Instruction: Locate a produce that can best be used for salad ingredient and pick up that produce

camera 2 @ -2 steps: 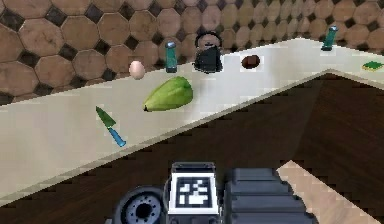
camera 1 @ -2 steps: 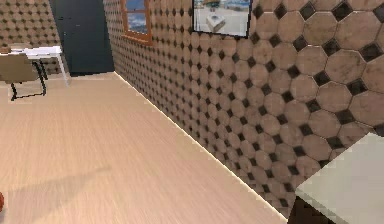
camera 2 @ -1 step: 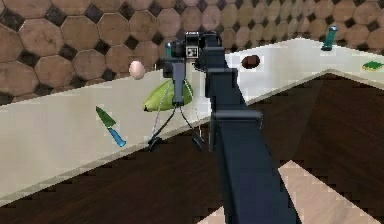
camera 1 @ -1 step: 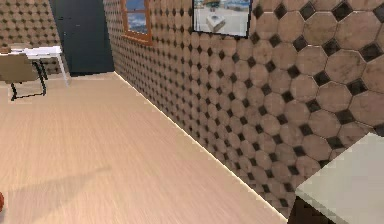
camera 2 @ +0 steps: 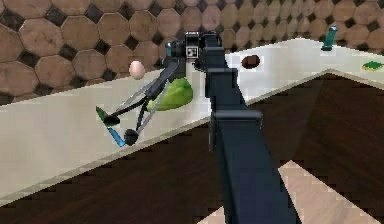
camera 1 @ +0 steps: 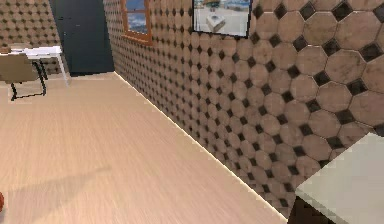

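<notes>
- Gripper [camera 2: 122, 128]: over the middle of the counter [camera 2: 50, 140], fingers slanting down and left; cannot tell whether anything is held.
- Green leafy lump, probably the lettuce [camera 2: 180, 96]: on the counter just right of the fingertips, against the gripper's body, midway between the wall edge and the front edge.
- Likely calls for drawing the tips back rightward.

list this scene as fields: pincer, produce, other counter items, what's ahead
pincer: out at the counter, near a green lump; whether it holds anything cannot be told
produce: green lump lying on the counter, maybe lettuce
other items: pale egg-like ball, dark round thing, teal bottle
ahead: wood floor, patterned wall, desk, chair
</notes>
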